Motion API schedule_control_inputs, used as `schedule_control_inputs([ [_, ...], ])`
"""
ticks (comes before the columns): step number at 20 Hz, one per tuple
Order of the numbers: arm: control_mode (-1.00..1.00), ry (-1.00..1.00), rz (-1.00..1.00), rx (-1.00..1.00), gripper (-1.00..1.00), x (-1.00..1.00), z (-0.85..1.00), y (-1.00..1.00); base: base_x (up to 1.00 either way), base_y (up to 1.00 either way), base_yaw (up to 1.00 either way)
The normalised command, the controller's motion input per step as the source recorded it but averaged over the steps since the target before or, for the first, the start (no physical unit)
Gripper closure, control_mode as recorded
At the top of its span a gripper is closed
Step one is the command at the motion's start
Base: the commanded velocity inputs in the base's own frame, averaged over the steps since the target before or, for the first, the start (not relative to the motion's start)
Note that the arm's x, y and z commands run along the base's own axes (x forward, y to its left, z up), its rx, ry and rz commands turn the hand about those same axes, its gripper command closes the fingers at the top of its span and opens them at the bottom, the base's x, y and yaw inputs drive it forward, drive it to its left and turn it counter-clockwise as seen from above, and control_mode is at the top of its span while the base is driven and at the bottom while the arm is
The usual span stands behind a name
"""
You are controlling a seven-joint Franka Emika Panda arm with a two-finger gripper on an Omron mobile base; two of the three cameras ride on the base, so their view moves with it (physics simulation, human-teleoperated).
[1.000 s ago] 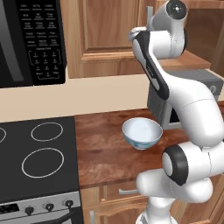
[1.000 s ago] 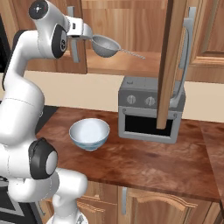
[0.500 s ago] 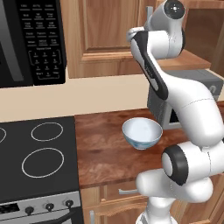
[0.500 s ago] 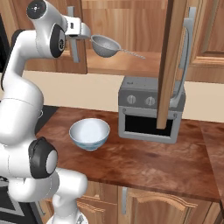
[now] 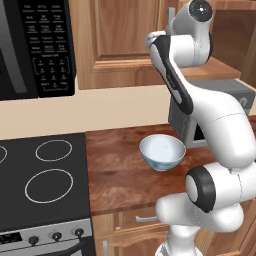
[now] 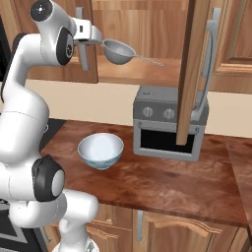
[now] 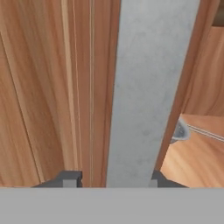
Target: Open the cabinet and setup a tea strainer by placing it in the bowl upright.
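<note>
Closing end effector [image 7: 109,177] straddles left door handle [image 7: 146,87] of cabinet [image 6: 147,29] — firm grip uncertain. Tea strainer [image 6: 119,51] just beyond on shelf; bowl [image 6: 100,150] well below. Risk — handle slipping, door swinging into strainer.

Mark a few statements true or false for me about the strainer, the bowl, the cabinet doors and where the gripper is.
1. The strainer is sitting in the bowl. False: it lies on the cabinet shelf, and the bowl is empty.
2. The right-hand cabinet door is swung open. True.
3. The gripper is up at the left door's grey handle, with a fingertip either side of it. True.
4. The bowl stands on the stove. False: it stands on the wooden counter, beside the stove.
</note>
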Motion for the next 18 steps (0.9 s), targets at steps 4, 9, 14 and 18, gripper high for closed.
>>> schedule_control_inputs([
  [4, -1.00, -0.01, -0.03, 0.00, 1.00, -0.06, 0.00, -0.05, 0.00, 0.00, 0.00],
  [9, -1.00, -0.07, -0.01, 0.00, 1.00, -0.10, 0.00, -0.02, 0.00, 0.00, 0.00],
  [14, -1.00, -0.05, -0.06, 0.00, 1.00, -0.29, 0.01, 0.03, 0.00, 0.00, 0.00],
  [18, -1.00, 0.00, -0.10, -0.01, 1.00, -0.60, 0.00, 0.21, 0.00, 0.00, 0.00],
])
